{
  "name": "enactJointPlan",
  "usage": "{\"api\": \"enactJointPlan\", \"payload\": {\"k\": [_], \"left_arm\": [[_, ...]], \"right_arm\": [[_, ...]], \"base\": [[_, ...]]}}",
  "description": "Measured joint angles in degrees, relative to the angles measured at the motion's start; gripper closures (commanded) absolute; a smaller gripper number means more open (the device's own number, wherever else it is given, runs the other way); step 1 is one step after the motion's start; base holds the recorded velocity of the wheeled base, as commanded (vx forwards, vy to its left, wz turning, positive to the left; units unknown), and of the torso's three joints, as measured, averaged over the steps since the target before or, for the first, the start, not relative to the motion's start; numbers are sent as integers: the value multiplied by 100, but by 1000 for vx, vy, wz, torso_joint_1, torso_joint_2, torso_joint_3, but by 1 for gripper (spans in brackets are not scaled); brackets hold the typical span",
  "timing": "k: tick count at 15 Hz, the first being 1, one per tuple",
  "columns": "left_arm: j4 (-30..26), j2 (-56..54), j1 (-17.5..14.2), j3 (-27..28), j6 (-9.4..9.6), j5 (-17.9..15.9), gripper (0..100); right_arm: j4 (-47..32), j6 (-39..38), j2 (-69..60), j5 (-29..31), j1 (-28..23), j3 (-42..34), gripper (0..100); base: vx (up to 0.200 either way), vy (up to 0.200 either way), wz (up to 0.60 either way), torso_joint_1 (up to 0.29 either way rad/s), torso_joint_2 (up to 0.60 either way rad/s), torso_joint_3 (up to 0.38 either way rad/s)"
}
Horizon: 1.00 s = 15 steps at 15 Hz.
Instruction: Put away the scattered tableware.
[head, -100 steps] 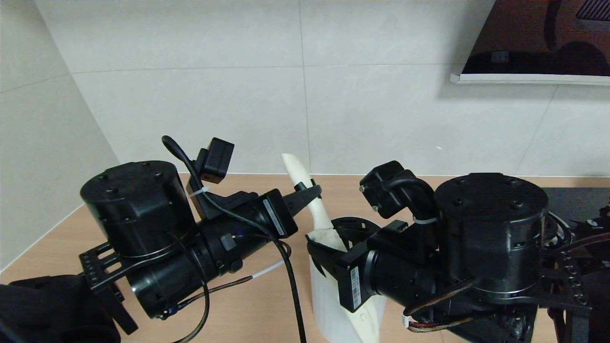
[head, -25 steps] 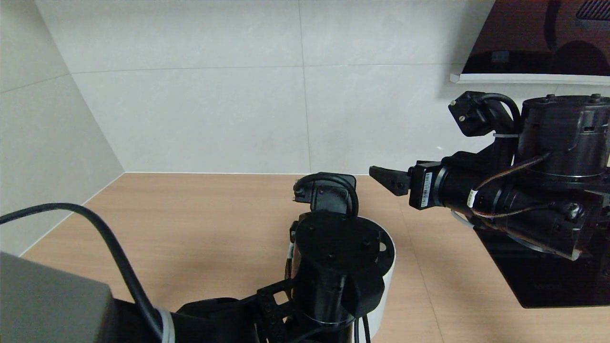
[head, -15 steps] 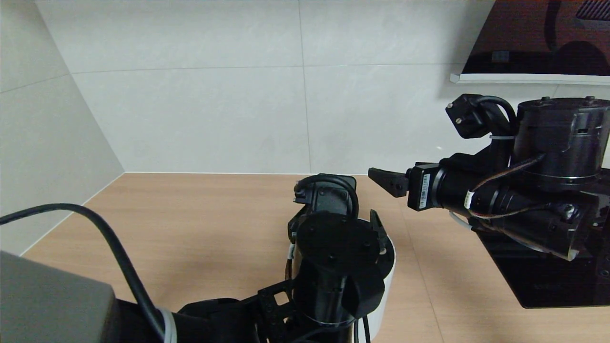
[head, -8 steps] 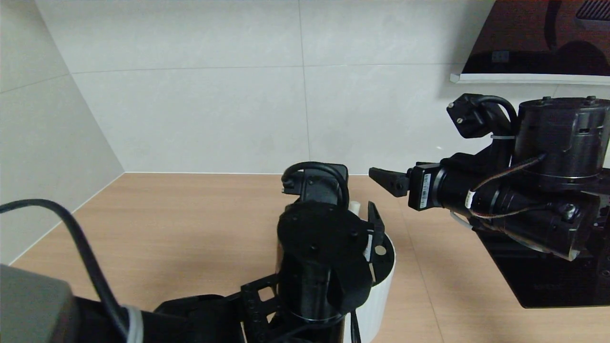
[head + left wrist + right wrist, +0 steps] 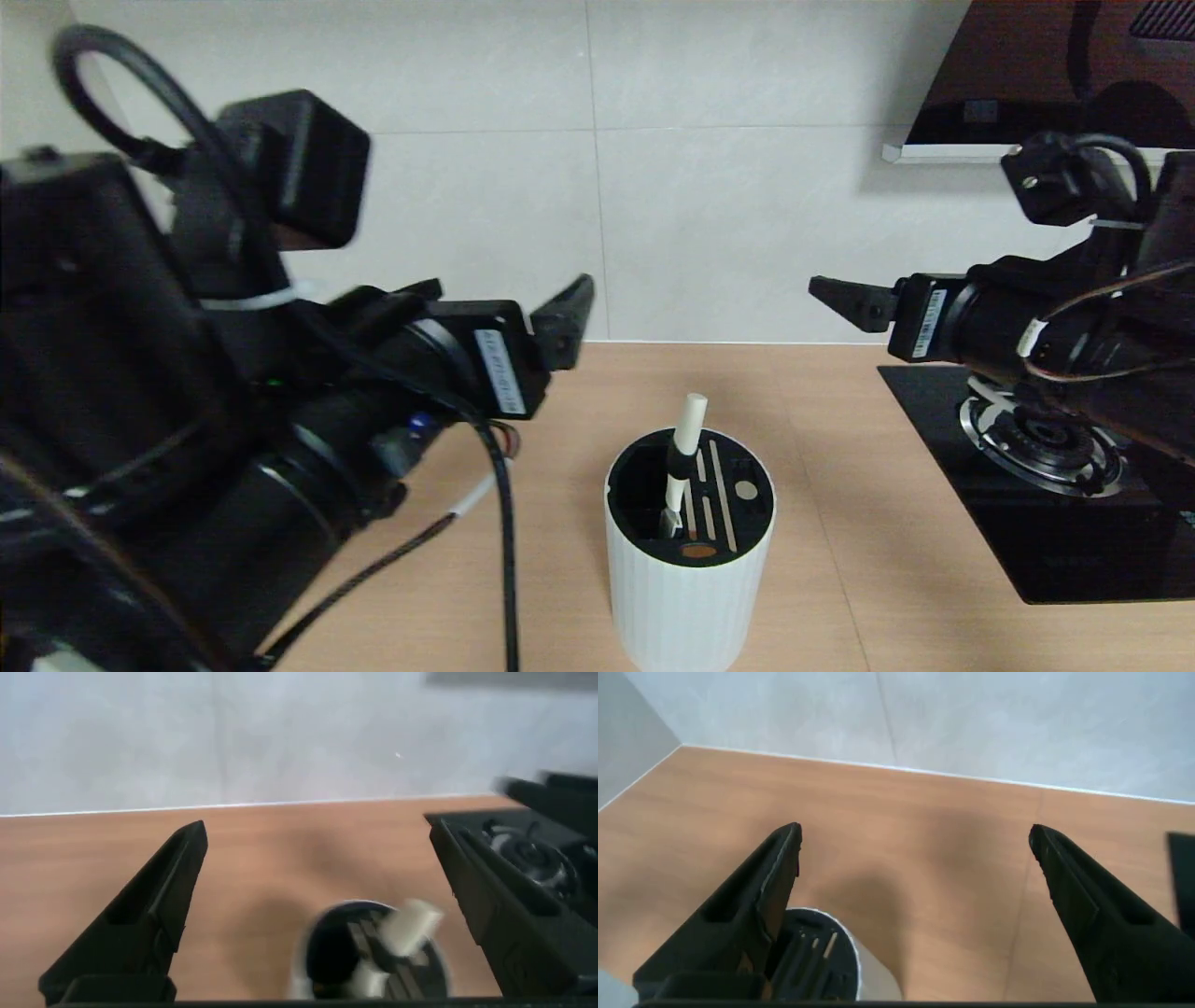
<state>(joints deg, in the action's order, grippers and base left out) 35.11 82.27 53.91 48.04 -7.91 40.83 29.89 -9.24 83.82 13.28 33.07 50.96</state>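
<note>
A white ribbed utensil holder [image 5: 689, 569] stands on the wooden counter [image 5: 840, 579]. A white utensil [image 5: 689, 425] stands in its large opening, handle up and leaning slightly. My left gripper [image 5: 551, 313] hangs open and empty, above and to the left of the holder. In the left wrist view its fingers [image 5: 140, 924] frame the holder [image 5: 322, 952] and the utensil handle [image 5: 411, 929] below. My right gripper [image 5: 840, 301] is open and empty, raised to the right of the holder. The right wrist view shows the holder's rim [image 5: 842, 943] under that gripper [image 5: 913, 835].
A black cooktop [image 5: 1027, 541] with a burner [image 5: 1036, 439] lies on the counter to the right. A dark range hood [image 5: 1055, 84] hangs above it. Tiled walls [image 5: 467, 187] close the back and left. Bare counter lies around the holder.
My left gripper, which earlier held the white utensil and then sat over the holder, has let go and risen up and left. The utensil now stands in the holder. My right gripper drew right.
</note>
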Motion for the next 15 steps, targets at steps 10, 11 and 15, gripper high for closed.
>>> {"api": "enactJointPlan", "payload": {"k": [10,11,15], "left_arm": [[-1631,-4468,-2743,-1180,1407,-506,0],[-1851,-4998,-3056,-1396,1601,-618,0],[-2862,-6665,-4162,-1820,1882,-1062,0]], "right_arm": [[-502,612,-3571,11,-1406,-1560,0],[-806,684,-4133,13,-1547,-1725,0],[-2538,948,-6253,18,-2061,-1985,0]], "base": [[0,0,0,0,0,0],[0,0,0,0,0,0],[0,0,0,0,0,0]]}}
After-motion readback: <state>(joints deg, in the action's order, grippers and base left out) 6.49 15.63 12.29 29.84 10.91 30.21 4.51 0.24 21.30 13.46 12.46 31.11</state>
